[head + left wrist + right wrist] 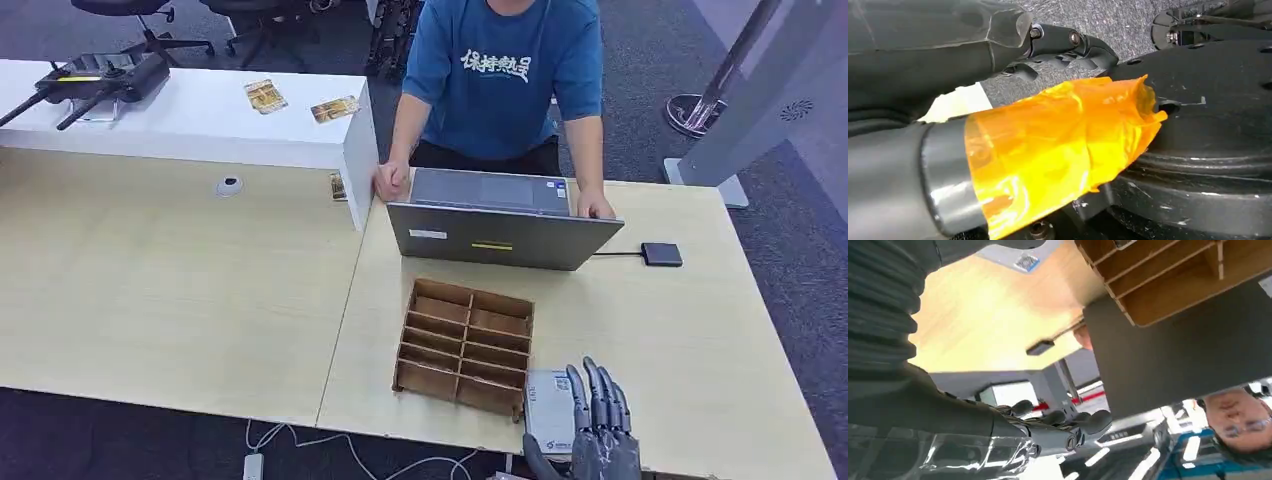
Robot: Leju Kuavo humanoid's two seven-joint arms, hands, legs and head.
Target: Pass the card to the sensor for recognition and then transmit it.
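A white card [548, 405] with a small logo lies flat near the table's front edge, just right of the wooden slotted rack [464, 345]. My right hand [602, 425] stands upright right beside the card, fingers straight and apart, holding nothing. In the right wrist view the card [1018, 260] lies on the table behind my empty fingers [1063, 426]. The sensor, a small black box [661, 254] on a cable, sits right of the laptop [500, 235]; the same sensor [1040, 347] shows in the right wrist view. My left hand [1013, 115] hangs low, its thumb wrapped in orange tape, with nothing in it.
A person in a blue shirt [500, 70] stands behind the table with both hands at the laptop. A white raised counter [200, 125] at the back left carries two cards [265, 96] and a black device [95, 80]. The tabletop [690, 340] is light wood right of the rack.
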